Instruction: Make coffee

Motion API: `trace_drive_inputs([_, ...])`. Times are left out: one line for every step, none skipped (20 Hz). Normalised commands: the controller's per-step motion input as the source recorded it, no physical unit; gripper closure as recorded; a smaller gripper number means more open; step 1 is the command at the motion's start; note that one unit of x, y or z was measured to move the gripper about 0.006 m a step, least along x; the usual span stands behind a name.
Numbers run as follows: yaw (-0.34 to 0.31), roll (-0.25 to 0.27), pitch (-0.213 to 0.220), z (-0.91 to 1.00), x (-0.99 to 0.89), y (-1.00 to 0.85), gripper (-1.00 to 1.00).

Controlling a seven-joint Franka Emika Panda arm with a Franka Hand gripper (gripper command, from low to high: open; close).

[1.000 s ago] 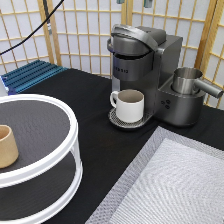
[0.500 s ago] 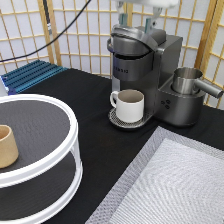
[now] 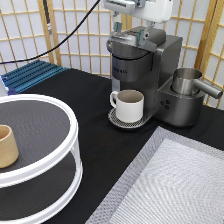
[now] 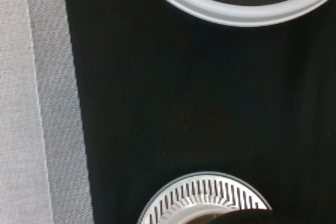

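A grey coffee machine (image 3: 150, 65) stands at the exterior view's top middle, its lid down. A white handled mug (image 3: 130, 105) sits on its round drip tray (image 3: 116, 120) under the spout. My gripper (image 3: 131, 29) is down on the machine's lid, fingers apart, with nothing seen between them. The coffee pod is not in view. The wrist view looks down on the black table, with the drip tray's slotted grille (image 4: 202, 200) at one edge.
A metal pitcher (image 3: 187, 80) sits on the machine's right side. A white two-tier round stand (image 3: 55, 165) at the left holds a tan handleless cup (image 3: 6, 145). A grey mat (image 3: 175, 185) lies bottom right. A blue rack (image 3: 30, 75) lies at far left.
My gripper has come down from the exterior view's top edge and is now on the coffee machine's lid. The mug, cup and stand have not moved.
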Motion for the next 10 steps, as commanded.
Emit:
trace_drive_inputs([0.000,-0.007,0.030,1.00,-0.55,0.00,-1.00])
trace_drive_inputs([0.000,0.000,0.030,0.92,-0.55,-0.01,-1.00])
trace_drive_inputs([0.000,0.000,0.029,0.90,-0.52,-0.03,-1.00])
trace_drive_inputs([0.000,0.000,0.029,0.85,-0.51,-0.04,-1.00])
trace_drive_inputs([0.000,0.000,0.021,0.79,-0.50,-0.06,-1.00])
trace_drive_inputs([0.000,0.000,0.038,0.67,-0.48,-0.22,-1.00])
trace_drive_inputs([0.000,0.000,0.026,0.46,-0.49,-0.28,-1.00])
trace_drive_inputs([0.000,0.000,0.014,0.17,-0.47,-0.40,-1.00])
trace_drive_inputs([0.000,0.000,0.000,0.03,-0.35,-0.46,-1.00])
trace_drive_inputs([-0.011,0.000,0.000,0.00,-0.24,-0.41,-1.00])
